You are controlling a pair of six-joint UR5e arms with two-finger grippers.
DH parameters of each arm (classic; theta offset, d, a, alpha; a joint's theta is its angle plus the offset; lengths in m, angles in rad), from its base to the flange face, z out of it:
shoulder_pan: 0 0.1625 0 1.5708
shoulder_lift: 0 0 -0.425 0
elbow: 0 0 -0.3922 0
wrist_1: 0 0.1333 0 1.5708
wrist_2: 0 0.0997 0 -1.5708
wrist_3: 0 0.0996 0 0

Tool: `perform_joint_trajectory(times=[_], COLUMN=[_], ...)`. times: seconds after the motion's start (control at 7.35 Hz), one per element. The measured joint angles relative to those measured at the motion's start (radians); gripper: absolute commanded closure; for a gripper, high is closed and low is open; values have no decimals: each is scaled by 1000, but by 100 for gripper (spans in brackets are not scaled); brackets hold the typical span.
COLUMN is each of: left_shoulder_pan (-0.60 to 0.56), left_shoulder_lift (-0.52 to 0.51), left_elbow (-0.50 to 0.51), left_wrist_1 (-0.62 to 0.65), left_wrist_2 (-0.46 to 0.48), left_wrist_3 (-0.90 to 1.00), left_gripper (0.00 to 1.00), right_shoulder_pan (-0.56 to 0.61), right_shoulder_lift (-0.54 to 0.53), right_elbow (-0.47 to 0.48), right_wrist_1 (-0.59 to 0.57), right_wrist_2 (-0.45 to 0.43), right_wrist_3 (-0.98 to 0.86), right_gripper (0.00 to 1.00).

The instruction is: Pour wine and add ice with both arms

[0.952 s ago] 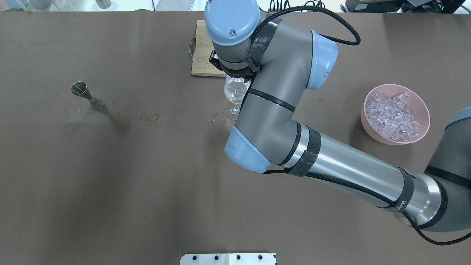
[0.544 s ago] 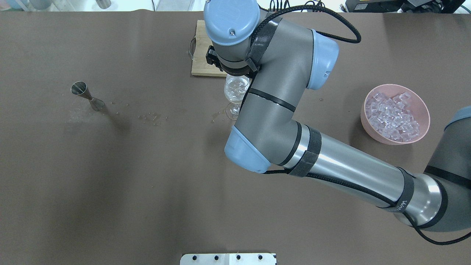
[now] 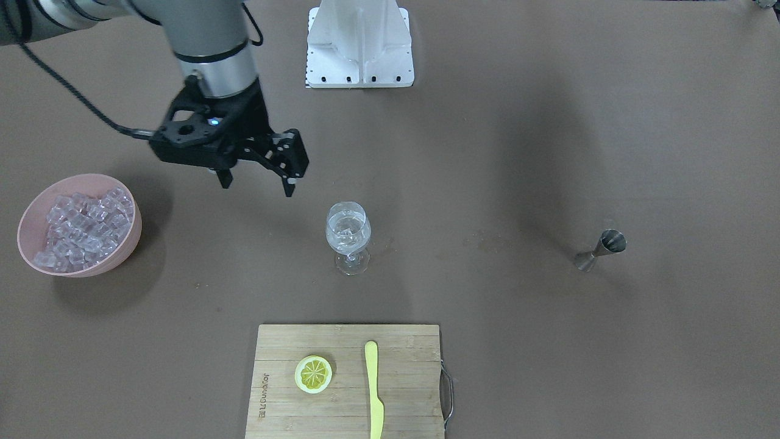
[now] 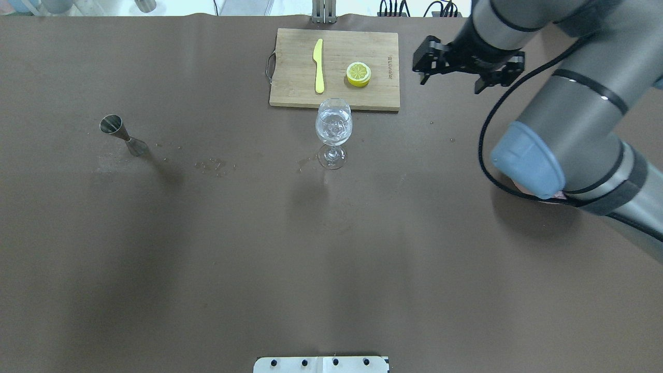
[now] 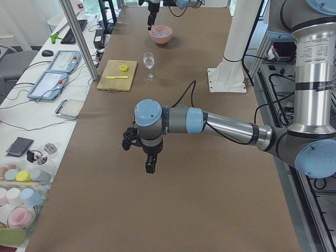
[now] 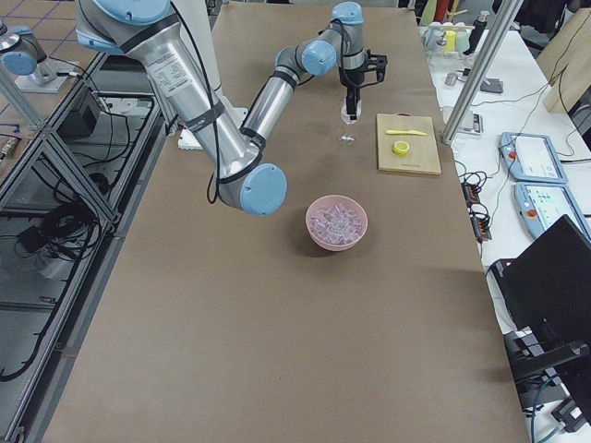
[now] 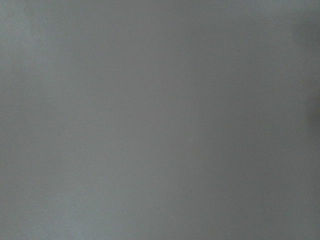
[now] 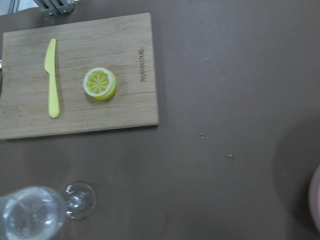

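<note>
nearest the operators' edge, a bamboo cutting board [image 3: 408, 378] is laid with a lemon half [image 3: 313, 374] and a yellow knife [image 3: 373, 390]. behind it a wine glass [image 3: 348, 235] is stood upright, the wine [image 3: 347, 244] and a few cubes held inside. the ice [image 3: 82, 228] is heaped in a pink bowl [image 3: 135, 235], and a steel jigger [image 3: 600, 249] is set well apart on the other side. farther back, the right gripper [image 3: 257, 186] is held above the table [image 3: 548, 122], fingers spread wide, nothing gripped. the left gripper [image 5: 138, 155] is shown only from the side, so its opening cannot be told.
</note>
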Motion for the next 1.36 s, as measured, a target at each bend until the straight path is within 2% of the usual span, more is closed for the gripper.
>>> perform_joint_trajectory(times=[0.27,0.68,0.82,1.09,1.36], left_shoulder_pan=[0,-4,-3,-3,-2], left_shoulder_lift=[41,201,227,240,240], left_elbow=[6,2,4,8,8], left_wrist_1=[-63,-343,-400,-431,-435], left_wrist_2=[0,0,0,0,0], left_wrist_3=[0,-116,-151,-170,-173], left_gripper=[2,2,2,2,2], right_shoulder_pan=[114,298,365,481,546], right_shoulder_lift=[-153,-365,-423,-519,-624], right_elbow=[49,42,9,-97,-194], right_wrist_1=[4,13,14,15,23], right_wrist_2=[67,159,188,239,246], right_wrist_3=[-227,-618,-748,-953,-1013], right_gripper=[0,0,0,0,0])
